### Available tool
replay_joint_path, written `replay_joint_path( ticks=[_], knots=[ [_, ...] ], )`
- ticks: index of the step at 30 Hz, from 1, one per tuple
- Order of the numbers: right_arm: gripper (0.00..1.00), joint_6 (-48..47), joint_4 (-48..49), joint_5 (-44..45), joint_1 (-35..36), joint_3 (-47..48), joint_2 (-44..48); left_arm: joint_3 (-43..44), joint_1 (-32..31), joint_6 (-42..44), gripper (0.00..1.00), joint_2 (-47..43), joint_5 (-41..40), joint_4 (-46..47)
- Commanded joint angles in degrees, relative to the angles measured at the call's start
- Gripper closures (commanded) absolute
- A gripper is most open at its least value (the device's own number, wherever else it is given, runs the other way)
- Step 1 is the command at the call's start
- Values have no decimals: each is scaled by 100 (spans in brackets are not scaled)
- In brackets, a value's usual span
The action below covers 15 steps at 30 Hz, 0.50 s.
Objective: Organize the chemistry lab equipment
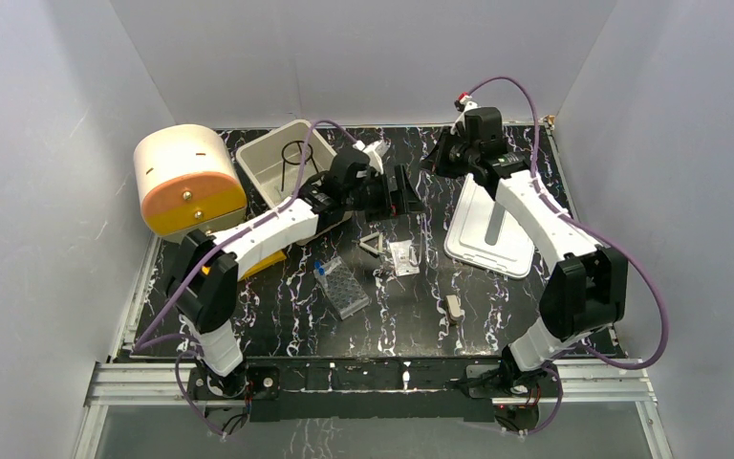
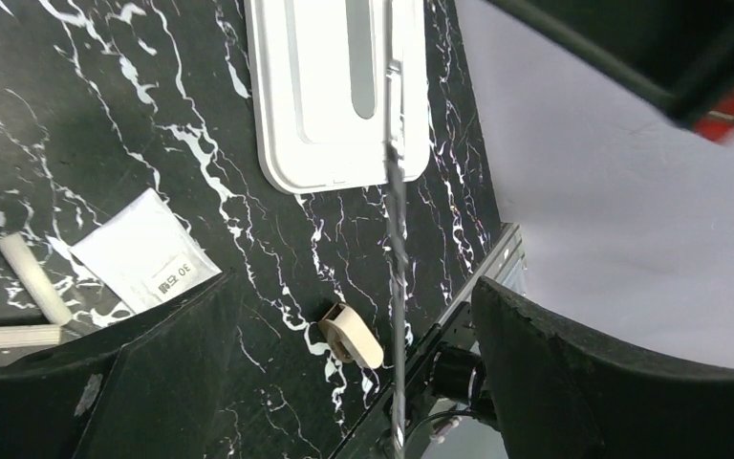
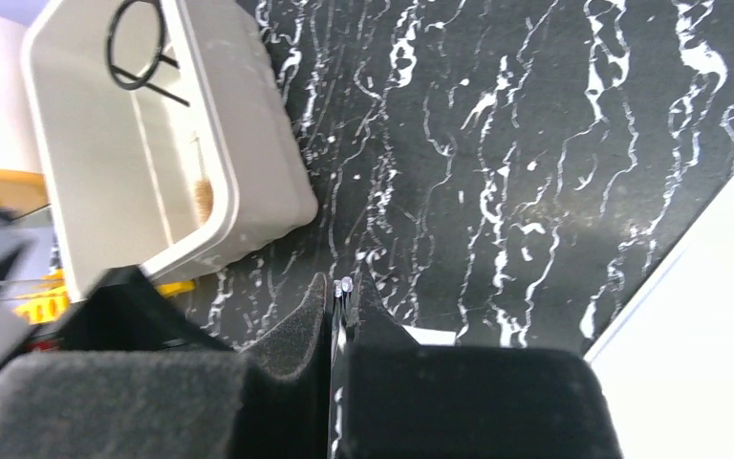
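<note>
My right gripper [image 3: 342, 289] pinches the glass rod [image 2: 398, 249]; my left gripper [image 2: 349, 287] gapes wide around it, gripping nothing. The black wire stand [image 1: 293, 164] sits in the eleven-o'clock tub [image 3: 248, 163]; the well tray [image 1: 344, 290], white triangle [image 1: 371, 245] and wooden clamp [image 1: 453, 308] are not yet stowed.

A robotics lab cell: white panels [image 1: 363, 57] wall in a black marbled table [image 1: 277, 325]. A cabled left arm [image 1: 268, 228] and right arm [image 1: 535, 206] stand on an aluminium rail [image 1: 373, 381] at the table's near edge. A clear well tray [image 1: 344, 289] lies mid-table.
</note>
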<state>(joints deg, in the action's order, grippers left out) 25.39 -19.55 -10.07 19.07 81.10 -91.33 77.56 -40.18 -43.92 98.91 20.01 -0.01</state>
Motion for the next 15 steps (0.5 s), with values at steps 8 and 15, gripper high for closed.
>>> replay_joint_path(
  ticks=[8,15],
  knots=[
    [100,847,258,-578,-45,-84,499,215,-93,-664,44,239,262,558],
    [100,944,308,-629,-44,-68,434,183,-90,-726,83,259,584,586]
  ],
)
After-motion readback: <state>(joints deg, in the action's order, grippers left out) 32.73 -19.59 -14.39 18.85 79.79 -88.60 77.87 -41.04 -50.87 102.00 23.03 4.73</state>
